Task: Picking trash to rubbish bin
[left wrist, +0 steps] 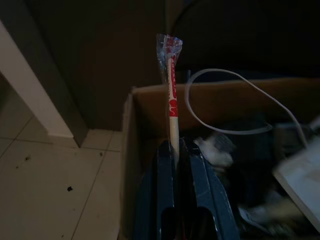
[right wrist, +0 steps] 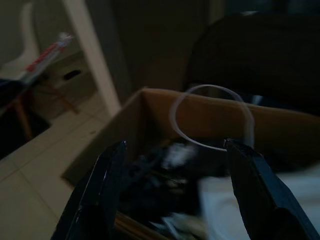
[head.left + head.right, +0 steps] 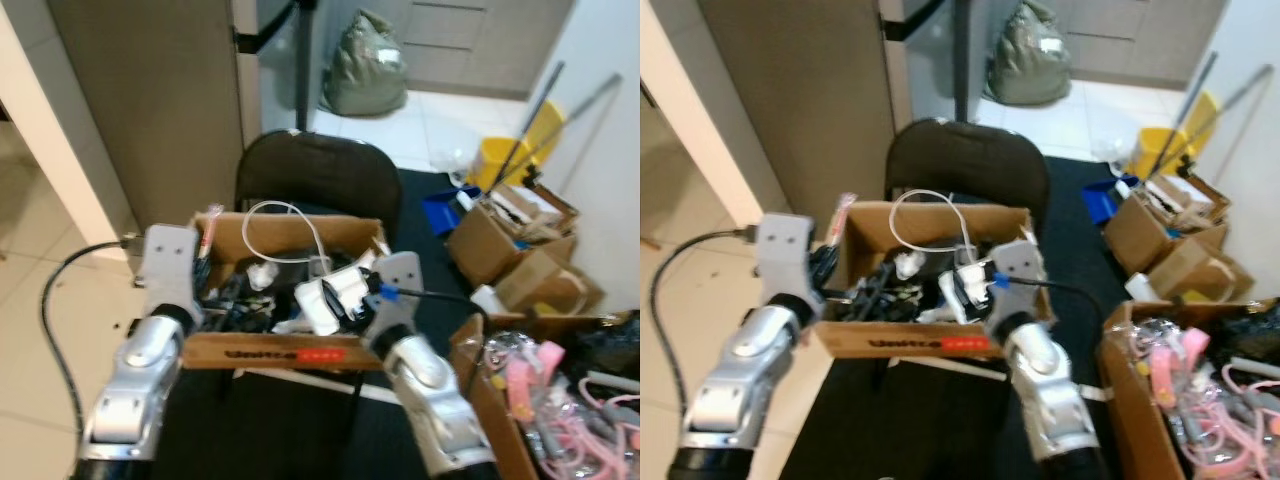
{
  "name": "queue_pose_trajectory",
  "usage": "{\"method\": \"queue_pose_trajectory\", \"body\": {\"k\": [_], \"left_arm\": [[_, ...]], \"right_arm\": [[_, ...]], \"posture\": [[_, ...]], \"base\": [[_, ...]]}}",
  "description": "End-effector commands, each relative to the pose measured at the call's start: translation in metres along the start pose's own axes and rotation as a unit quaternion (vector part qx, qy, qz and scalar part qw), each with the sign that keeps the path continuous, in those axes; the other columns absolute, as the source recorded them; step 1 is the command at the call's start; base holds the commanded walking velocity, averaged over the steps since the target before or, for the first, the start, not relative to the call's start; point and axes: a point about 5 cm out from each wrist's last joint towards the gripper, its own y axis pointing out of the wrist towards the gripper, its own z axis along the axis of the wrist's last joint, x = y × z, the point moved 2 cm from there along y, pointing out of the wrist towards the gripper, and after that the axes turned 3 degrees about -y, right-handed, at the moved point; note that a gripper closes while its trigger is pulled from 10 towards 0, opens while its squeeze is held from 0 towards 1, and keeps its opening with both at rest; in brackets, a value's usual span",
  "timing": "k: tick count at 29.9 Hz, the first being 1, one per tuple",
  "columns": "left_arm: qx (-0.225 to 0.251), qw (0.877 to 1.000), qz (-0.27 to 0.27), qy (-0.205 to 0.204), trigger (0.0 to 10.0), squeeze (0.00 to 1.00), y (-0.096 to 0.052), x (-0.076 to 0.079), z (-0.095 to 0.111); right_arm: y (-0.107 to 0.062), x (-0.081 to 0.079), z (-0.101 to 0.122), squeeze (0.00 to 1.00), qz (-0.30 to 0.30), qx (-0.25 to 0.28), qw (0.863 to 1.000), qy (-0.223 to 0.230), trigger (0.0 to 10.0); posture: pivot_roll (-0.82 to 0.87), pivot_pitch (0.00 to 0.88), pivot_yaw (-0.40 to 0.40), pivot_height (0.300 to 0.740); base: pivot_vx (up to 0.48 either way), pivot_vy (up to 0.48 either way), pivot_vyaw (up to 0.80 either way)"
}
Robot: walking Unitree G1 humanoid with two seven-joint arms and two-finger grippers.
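An open cardboard box [image 3: 290, 352] full of black cables and white scraps rests on a black chair [image 3: 318, 175]. My left gripper [image 1: 176, 147] is shut on a thin stick in a red-and-white clear wrapper [image 1: 171, 90]. The stick stands upright at the box's left wall [image 3: 207, 235]. Over the right half of the box, my right gripper [image 2: 175, 190] is open with its fingers [image 2: 100, 195] spread wide and nothing between them. It hovers by a flat white piece [image 3: 325, 300]. A white cable loop [image 3: 285, 210] arches above the box's far side.
A grey cabinet wall [image 3: 150, 110] stands close on the left. A black cord [image 3: 50, 300] hangs from my left gripper above the tiled floor. More cardboard boxes [image 3: 510, 240], a box of pink items [image 3: 540, 400] and a yellow bucket [image 3: 500, 160] crowd the right. A grey-green bag [image 3: 365, 65] sits behind.
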Motion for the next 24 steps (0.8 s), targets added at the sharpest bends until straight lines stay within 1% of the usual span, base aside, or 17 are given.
{"method": "queue_pose_trajectory", "body": {"k": [1,10,15,24], "left_arm": [[-0.007,1.000,-0.009,0.004,10.0,0.00,-0.0004,0.0054,-0.0029],[-0.007,1.000,-0.009,0.006,10.0,0.00,0.0001,0.0053,-0.0023],[-0.006,1.000,-0.009,0.006,10.0,0.00,0.0004,0.0048,-0.0016],[-0.007,1.000,-0.008,0.007,10.0,0.00,-0.0003,0.0035,-0.0024]], "right_arm": [[-0.0042,0.0088,-0.0013,0.00,-0.009,-0.005,1.000,-0.007,10.0],[-0.0019,0.0057,-0.0011,0.00,0.001,-0.004,1.000,-0.005,10.0],[0.0002,0.0016,-0.0016,0.00,0.017,-0.006,1.000,-0.011,10.0],[0.0008,0.0061,-0.0048,0.00,0.017,-0.018,0.999,-0.024,10.0]], "posture": [[0.03,0.128,-0.016,0.740],[0.03,0.125,-0.015,0.740],[0.04,0.125,-0.016,0.740],[0.04,0.127,-0.019,0.740]], "base": [[0.349,0.000,0.00],[0.345,0.000,0.00],[0.344,0.000,0.00],[0.337,0.000,0.00]]}}
